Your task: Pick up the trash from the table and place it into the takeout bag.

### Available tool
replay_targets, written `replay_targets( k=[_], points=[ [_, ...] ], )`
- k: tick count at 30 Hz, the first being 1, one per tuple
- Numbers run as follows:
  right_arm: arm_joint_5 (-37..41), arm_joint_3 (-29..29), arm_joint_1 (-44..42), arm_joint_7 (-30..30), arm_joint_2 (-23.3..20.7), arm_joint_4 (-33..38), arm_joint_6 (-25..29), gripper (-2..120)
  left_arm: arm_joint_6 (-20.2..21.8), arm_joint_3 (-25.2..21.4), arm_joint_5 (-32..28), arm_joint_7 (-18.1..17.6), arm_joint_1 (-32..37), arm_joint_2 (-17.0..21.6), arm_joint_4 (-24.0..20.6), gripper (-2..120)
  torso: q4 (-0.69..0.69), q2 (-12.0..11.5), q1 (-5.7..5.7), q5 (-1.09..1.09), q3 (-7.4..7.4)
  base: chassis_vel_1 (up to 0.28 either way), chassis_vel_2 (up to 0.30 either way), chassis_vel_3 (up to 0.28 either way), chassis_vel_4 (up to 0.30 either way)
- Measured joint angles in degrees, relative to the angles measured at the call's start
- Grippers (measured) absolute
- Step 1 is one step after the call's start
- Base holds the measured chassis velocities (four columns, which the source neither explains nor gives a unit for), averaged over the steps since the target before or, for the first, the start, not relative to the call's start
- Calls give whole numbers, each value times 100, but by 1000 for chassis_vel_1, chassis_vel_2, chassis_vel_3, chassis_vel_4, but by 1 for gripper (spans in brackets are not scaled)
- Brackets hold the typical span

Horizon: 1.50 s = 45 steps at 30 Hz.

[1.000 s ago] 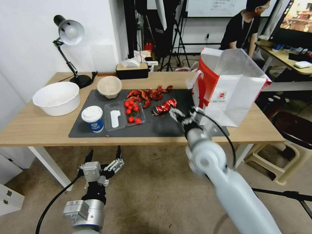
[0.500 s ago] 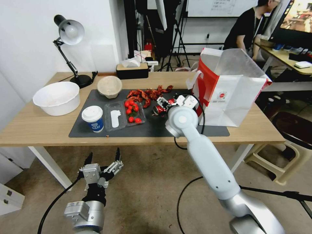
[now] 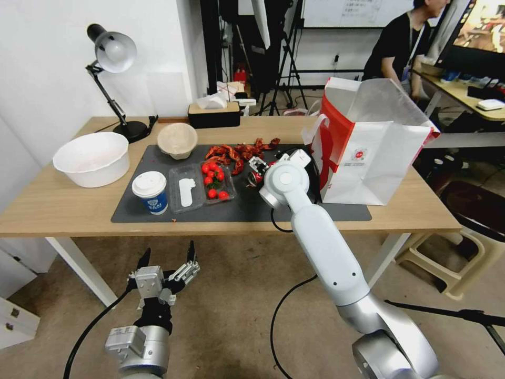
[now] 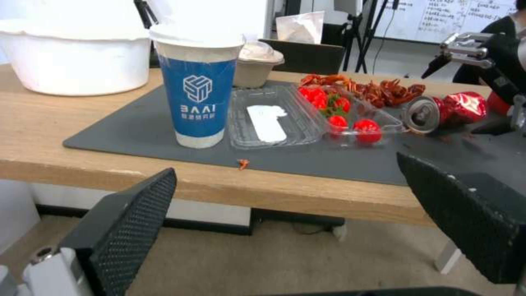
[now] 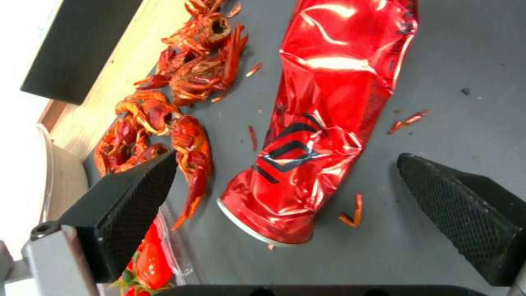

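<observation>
Table (image 3: 63,210), light wood with dark grey mat (image 3: 247,208); takeout bag (image 3: 376,152) upright at its 3 o'clock end. Right gripper (image 5: 285,197), fingers spread, poised over crushed red can (image 5: 323,119) lying on the mat; blue-and-white paper cup (image 3: 150,192) at 9 o'clock of it. Left gripper (image 3: 167,258), fingers spread, hangs below the table's near edge

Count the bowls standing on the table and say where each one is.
2. The large white plastic bowl stands on the bare wood at the table's left end; the beige pulp bowl sits at the mat's far left corner.
</observation>
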Motion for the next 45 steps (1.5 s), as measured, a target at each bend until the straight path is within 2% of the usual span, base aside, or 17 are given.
replay_targets(
  k=[12, 18, 20, 22, 24, 25, 28, 29, 31, 36, 40, 42, 43, 45],
  points=[
    [-6, 68, 144, -97, 178, -304, -8, 100, -18, -16, -39, -14, -13, 62, 20, 100, 0, 0, 0, 0, 0, 0, 0, 0, 0],
    [53, 105, 202, -149, 228, -446, -53, 87, -36, -21, -59, -24, -12, 83, 21, 100, 1, 1, -1, 0, 0, 0, 0, 0, 0],
    [76, 136, 224, -196, 257, -519, -63, 76, -38, -25, -65, -23, -12, 94, 21, 100, 0, 1, -1, 0, 0, 0, 0, 0, 0],
    [107, 155, 240, -225, 269, -562, -71, 74, -39, -26, -66, -19, -12, 97, 21, 100, 0, 1, -1, 1, 0, 0, 0, 0, 0],
    [138, 179, 280, -271, 295, -690, -93, 62, -44, -27, -69, -15, -14, 103, 32, 100, 1, 1, -1, 0, 0, 0, 0, 0, 0],
    [138, 179, 280, -271, 295, -690, -93, 62, -44, -27, -69, -15, -14, 103, 32, 100, 1, 1, -1, 0, 0, 0, 0, 0, 0],
    [134, 208, 295, -273, 304, -766, -93, 48, -59, -27, -71, -8, -14, 104, 37, 100, 0, 1, -1, 0, -1, 0, 0, 0, 0],
    [134, 208, 295, -273, 304, -766, -93, 48, -59, -27, -71, -8, -14, 104, 37, 100, 0, 1, -1, 0, -1, 0, 0, 0, 0],
    [133, 226, 289, -270, 285, -781, -91, 37, -69, -16, -60, -5, -9, 100, 38, 100, 0, 2, -2, 0, -1, 0, 0, 0, 0],
    [69, 221, 234, -314, 216, -734, -93, 27, -81, 5, -30, -4, 0, 92, 38, 100, 2, 1, -1, 1, 0, 0, 0, 0, 0],
    [-325, 51, 59, -730, -2, -420, -170, 26, -89, 12, -4, -2, 11, 86, 32, 100, 1, 1, -1, 1, 1, 0, 0, 0, 0],
    [-1145, -225, -109, -1255, -238, -102, -272, 26, -100, 29, 26, -1, 27, 80, 16, 100, 1, 0, -1, 1, 1, 0, 0, 0, 0],
    [-1145, -225, -109, -1255, -238, -102, -272, 26, -100, 29, 26, -1, 27, 80, 16, 100, 1, 0, -1, 1, 1, 0, 0, 0, 0],
    [-2516, -714, -325, -2315, -756, 477, -435, 26, -109, 24, 35, -9, 43, 75, -33, 100, 0, 1, -1, 1, 0, 0, 0, 0, 0]
  ],
)
